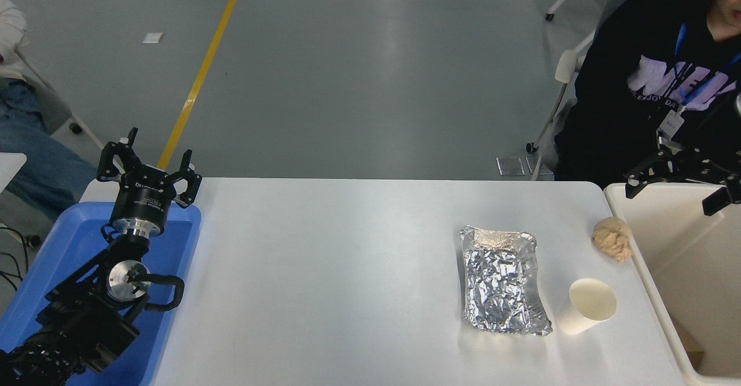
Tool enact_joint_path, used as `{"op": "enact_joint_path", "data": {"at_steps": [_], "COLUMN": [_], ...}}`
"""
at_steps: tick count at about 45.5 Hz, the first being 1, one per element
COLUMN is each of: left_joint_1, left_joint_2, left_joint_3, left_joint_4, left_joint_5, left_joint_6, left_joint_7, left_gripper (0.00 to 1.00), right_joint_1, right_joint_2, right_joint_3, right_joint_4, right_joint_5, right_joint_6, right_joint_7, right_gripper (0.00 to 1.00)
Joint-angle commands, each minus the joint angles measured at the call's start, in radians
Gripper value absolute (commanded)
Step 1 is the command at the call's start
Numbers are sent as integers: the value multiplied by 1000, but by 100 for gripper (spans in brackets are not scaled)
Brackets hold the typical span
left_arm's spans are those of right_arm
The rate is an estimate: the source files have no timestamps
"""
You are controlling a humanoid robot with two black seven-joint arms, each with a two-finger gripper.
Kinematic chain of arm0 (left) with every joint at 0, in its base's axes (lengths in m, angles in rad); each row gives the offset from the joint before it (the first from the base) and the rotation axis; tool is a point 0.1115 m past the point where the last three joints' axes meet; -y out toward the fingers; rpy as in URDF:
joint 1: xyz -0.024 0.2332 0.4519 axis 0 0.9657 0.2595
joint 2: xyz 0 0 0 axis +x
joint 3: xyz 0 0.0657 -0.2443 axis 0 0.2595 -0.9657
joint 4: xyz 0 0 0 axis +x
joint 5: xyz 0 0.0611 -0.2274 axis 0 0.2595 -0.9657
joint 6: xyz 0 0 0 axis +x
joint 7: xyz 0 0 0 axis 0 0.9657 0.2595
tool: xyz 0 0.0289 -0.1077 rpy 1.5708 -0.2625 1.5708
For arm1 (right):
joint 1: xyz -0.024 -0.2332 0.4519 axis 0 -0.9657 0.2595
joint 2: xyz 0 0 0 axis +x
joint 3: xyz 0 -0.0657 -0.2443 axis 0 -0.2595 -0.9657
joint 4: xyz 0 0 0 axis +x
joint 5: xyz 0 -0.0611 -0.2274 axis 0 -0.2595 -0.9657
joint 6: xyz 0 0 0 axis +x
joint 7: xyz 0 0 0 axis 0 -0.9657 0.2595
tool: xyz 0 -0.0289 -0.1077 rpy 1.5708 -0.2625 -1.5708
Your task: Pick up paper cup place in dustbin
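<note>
The left pincer point(151, 168) is parked at the far left, above the far edge of a blue tray point(55, 258) that sits on the left end of the white bench point(324, 270). Its fingers are spread open and hold nothing. The left arm enters from the near left corner and lies over the tray.

The middle of the bench is bare. Right of centre lies a silver foil tray point(502, 282), its long side running near to far. Just right of the foil tray's near end stands the paper cup point(586, 306), upright with its cream mouth facing up. The cup rests on the bench, close to the foil tray and near the left wall of the dustbin point(654, 270).

A crumpled tan paper ball point(612, 238) lies farther back, against the dustbin's left rim. The dustbin occupies the right end of the bench.

The right pincer point(677, 184) hangs over the dustbin's far rim, well apart from the cup. Its fingers are spread open and empty.

A person in a black top point(637, 85) sits beyond the far right corner.
</note>
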Motion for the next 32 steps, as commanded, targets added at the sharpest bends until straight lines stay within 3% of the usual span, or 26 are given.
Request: {"op": "enact_joint_path", "data": {"at_steps": [1,7,32], "left_joint_1": [0,0,0], "left_joint_2": [0,0,0], "left_joint_3": [0,0,0], "left_joint_4": [0,0,0], "left_joint_5": [0,0,0], "left_joint_6": [0,0,0], "left_joint_7": [-1,-1,-1], "left_gripper": [99,99,99], "right_joint_1": [-186,-271,-570], "right_joint_2": [-102,-97,-36], "right_joint_3": [77,103,208], "right_joint_4": [-44,-44,-48], "right_joint_5": [1,3,1], "right_joint_6": [-81,-219,-525], "right_joint_7": [0,0,-1], "right_gripper": [100,100,100]}}
